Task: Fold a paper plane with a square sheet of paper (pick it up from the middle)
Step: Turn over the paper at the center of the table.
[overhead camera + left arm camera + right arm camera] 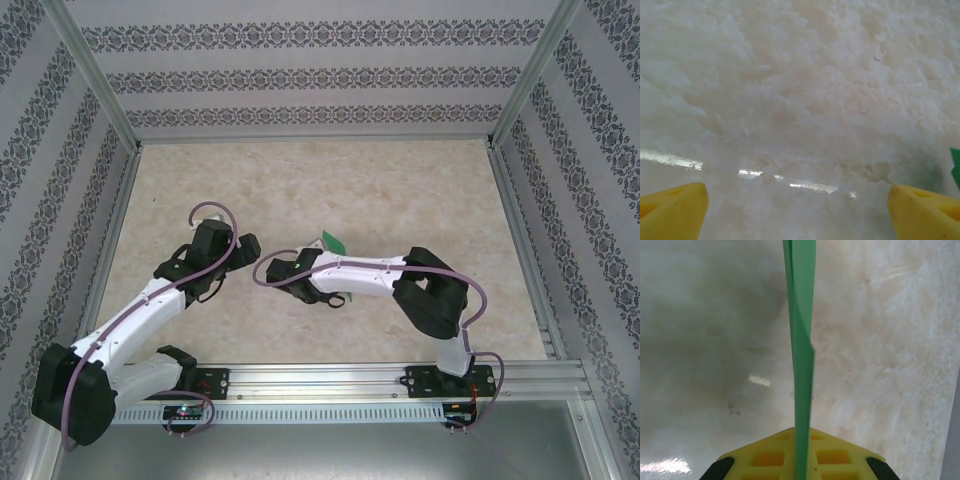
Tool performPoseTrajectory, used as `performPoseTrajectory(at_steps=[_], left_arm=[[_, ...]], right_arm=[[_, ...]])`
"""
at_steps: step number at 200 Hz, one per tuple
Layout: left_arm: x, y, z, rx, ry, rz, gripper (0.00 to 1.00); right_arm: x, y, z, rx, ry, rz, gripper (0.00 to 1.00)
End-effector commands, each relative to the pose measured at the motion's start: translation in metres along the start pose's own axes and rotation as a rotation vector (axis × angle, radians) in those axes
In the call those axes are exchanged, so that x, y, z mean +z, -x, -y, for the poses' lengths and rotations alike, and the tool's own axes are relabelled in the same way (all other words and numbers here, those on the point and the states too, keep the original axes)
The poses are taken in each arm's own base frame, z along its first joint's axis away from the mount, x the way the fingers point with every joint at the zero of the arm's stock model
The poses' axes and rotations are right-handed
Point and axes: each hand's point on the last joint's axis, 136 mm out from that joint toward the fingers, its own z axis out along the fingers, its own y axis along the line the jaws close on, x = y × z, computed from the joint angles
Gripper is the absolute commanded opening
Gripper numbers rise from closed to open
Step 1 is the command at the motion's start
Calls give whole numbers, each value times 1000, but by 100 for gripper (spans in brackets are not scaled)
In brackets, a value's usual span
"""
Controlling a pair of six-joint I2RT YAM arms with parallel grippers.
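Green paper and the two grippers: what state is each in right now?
green paper: folded flat, seen edge-on, clamped near the middle.
right gripper: shut on the green paper.
left gripper: open, fingers wide apart, nothing between them.

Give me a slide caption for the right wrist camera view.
Right claw shut on a narrow bright green folded paper, seen edge-on above the pale marbled tabletop.
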Motion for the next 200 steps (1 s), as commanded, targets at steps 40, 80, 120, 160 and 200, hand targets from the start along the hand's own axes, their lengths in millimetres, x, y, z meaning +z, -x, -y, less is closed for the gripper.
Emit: performPoseTrajectory(at_steps=[40, 80, 120, 160, 200], left_arm=[[-17, -1, -28, -93, 78, 39, 94], [-28, -4, -30, -110, 54, 47, 96], [-20, -19, -16, -80, -36, -25, 97], [-6, -32, 18, -21, -196, -124, 97], [3, -47, 62, -3, -377, -246, 94]], right_arm=[[11, 1, -61, 64, 202, 6, 16], [8, 3, -90, 62, 303, 3, 37], [-30, 21, -83, 163, 460, 111, 79], [-60, 26, -57, 333, 669, 233, 88], [-43, 26, -32, 657, 1042, 258, 38]])
